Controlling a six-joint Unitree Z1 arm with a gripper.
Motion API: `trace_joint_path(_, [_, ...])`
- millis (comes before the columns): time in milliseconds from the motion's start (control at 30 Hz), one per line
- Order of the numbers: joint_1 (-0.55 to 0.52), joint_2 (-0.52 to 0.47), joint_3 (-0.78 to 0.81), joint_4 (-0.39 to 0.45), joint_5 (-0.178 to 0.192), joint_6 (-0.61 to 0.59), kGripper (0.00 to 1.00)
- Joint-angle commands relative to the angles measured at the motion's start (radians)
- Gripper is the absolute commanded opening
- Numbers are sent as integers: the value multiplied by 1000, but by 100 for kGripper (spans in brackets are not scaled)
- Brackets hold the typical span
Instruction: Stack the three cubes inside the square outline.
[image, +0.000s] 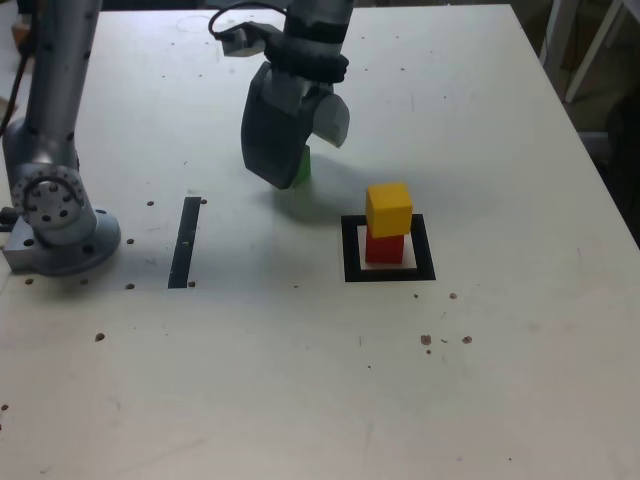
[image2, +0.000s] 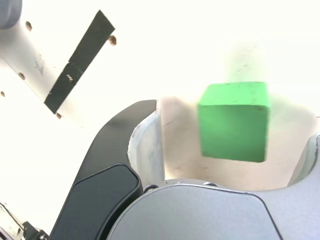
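The yellow cube (image: 388, 208) sits on the red cube (image: 385, 247) inside the black square outline (image: 350, 250). To the exterior view's left of that stack and a little farther back, the green cube (image: 303, 166) rests on the table, mostly hidden behind my gripper (image: 300, 150). In the wrist view the green cube (image2: 234, 120) lies between the jaws of the gripper (image2: 230, 127). The jaws are open, one on each side of the cube, with a gap showing between the dark finger (image2: 125, 145) and the cube.
A straight black strip (image: 185, 242) (image2: 77, 62) lies on the white table between the arm's base (image: 55, 215) and the cubes. Small dark specks dot the tabletop. The table's right edge (image: 590, 160) runs well away from the outline's side.
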Motion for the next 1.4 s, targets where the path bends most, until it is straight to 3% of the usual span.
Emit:
trace_joint_path(0, [4, 8, -10, 4, 2, 5, 98])
trace_joint_path(333, [43, 28, -52, 24, -2, 32, 87])
trace_joint_path(867, [58, 49, -57, 34, 4, 33, 39])
trace_joint_path(1367, [58, 67, -86, 46, 25, 36, 35])
